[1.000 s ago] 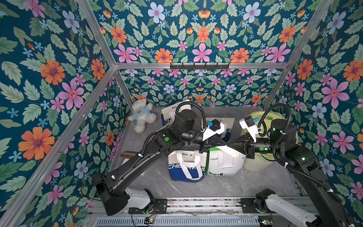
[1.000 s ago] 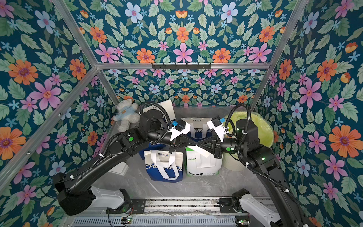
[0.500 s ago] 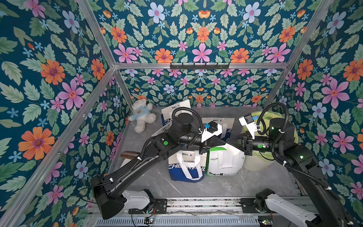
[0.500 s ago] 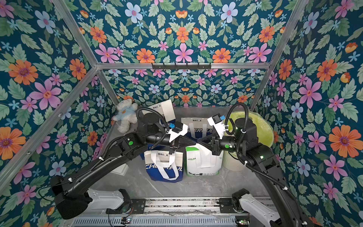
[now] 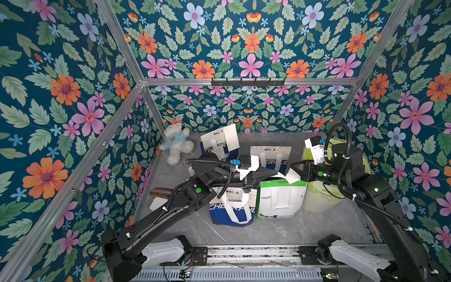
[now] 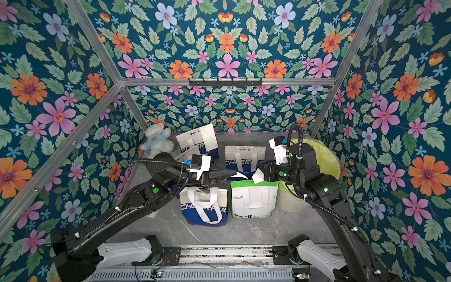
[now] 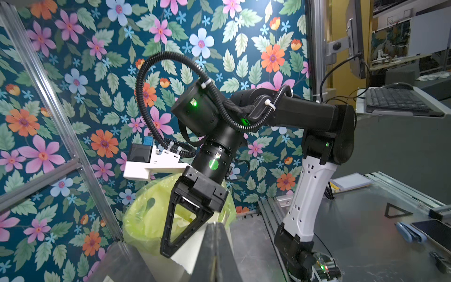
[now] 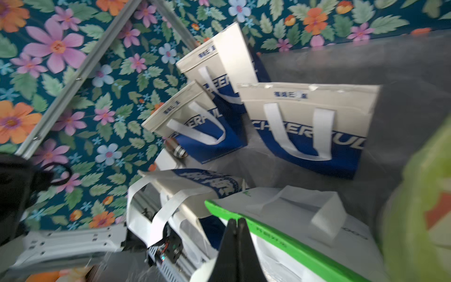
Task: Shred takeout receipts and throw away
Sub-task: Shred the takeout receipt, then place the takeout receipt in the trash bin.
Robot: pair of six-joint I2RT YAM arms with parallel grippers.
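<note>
Blue-and-white paper bags (image 5: 229, 210) and a green-and-white paper bag (image 5: 280, 200) crowd mid-frame, a yellow-green lined bin (image 5: 324, 202) just beside them at right; bare grey marbled tabletop (image 5: 268, 232) leaves passage along the lower centre and lower right.

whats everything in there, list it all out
receipt: 1 or 2 pieces, white, held above green bag
blue bags: 4, blue and white, mid table
green bag: 1, green and white, front, beside the bin
bin: 1, yellow-green liner, right
teddy: 1, white in blue top, back left corner
brown item: 1, by left wall, unclear
hook rail: 1, black, back wall
left pincer: 1, black, shut on receipt
right pincer: 1, black, shut on receipt
</note>
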